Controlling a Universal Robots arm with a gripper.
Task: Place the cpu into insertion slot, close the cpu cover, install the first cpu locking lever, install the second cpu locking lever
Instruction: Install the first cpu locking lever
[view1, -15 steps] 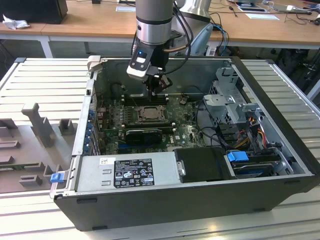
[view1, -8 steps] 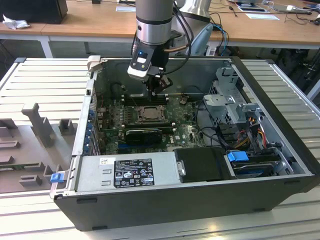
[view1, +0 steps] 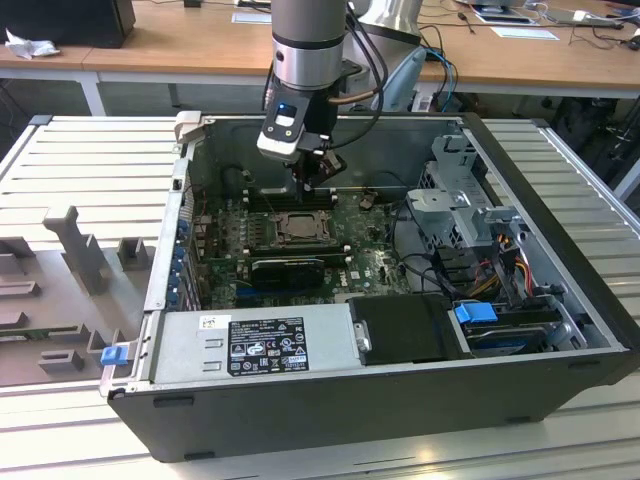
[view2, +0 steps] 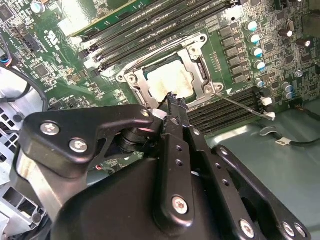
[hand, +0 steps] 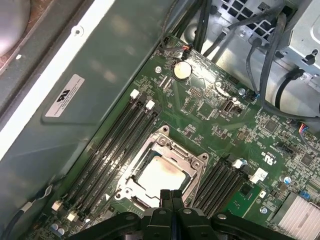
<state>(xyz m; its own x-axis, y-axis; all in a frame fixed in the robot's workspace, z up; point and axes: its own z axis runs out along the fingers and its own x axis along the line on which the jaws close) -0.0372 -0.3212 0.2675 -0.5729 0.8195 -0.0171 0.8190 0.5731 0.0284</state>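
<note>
An open computer case (view1: 400, 400) lies on the ribbed bench, and the arm (view1: 308, 40) reaches straight down into it near the far wall. The wrist is vertical, with the gripper (view1: 310, 185) hanging just above the motherboard (view1: 370, 265) at the insertion slot (view1: 297, 228).

The exterior view also takes in the power supply (view1: 250, 340) along the case's near edge.

In both wrist views the gripper's fingers are pressed together, gripping nothing, at the socket's edge. There the cpu cover (hand: 192, 162) lies flat over the socket. The cpu (hand: 161, 175) sits pale in its window, between banks of memory slots (hand: 120, 145).

The first wrist view adds a coin battery (hand: 182, 70). In the second wrist view a thin wire locking lever (view2: 240, 106) juts from one socket corner.
</note>
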